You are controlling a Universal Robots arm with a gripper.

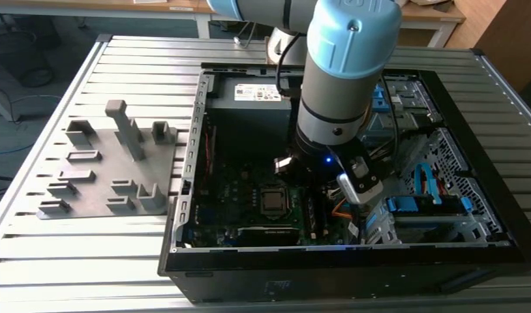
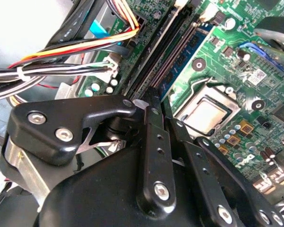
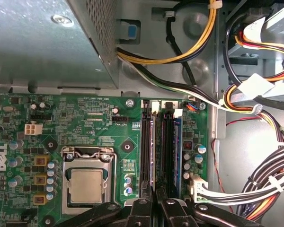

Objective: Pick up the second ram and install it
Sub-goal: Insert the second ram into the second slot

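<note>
Closest in, the gripper (image 3: 155,204) is down inside the computer case (image 1: 187,195), its black fingers (image 2: 154,137) drawn nearly together over the memory slots (image 3: 149,151); I cannot tell whether anything is pinched between them. Just past the fingertips, the second ram (image 3: 178,151) sits upright in a slot as a blue-green strip, beside the fingers rather than between them. Beyond it to one side, the processor (image 3: 86,186) in its socket. Farther off, bundled cables (image 3: 270,184), and the grey tray (image 1: 109,169) outside the case.

green motherboard (image 3: 94,118); black hand (image 3: 156,210); blue ram (image 3: 178,151); yellow-orange-black cables (image 3: 180,56).
</note>
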